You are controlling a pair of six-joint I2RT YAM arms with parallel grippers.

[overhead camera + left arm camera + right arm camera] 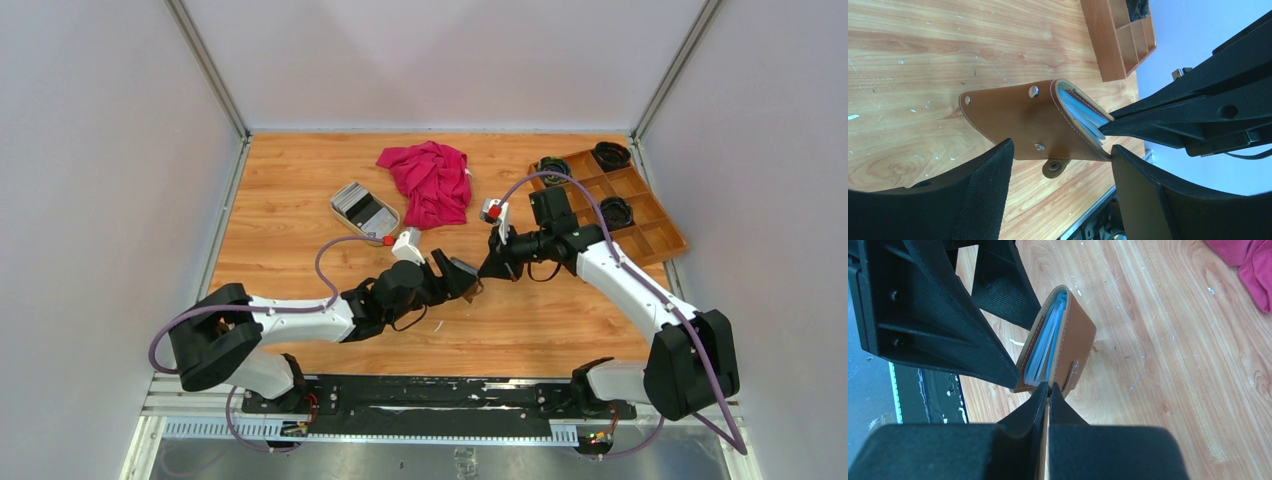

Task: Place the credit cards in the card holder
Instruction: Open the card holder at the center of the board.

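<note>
Right up at the lens, our right gripper is pinched shut on the card holder's bottom edge, holding it up over the table between both arms. Left gripper has its jaws apart, straddling the holder, not clamping it as far as we can tell. We're mid-handover, we'd say: next the left needs to close on the leather. Long axis runs arm to arm, open pockets facing the right arm. Credit cards wait in the beige dish.

card holder mostly hidden between tools, cards in dish too small to tell
</note>
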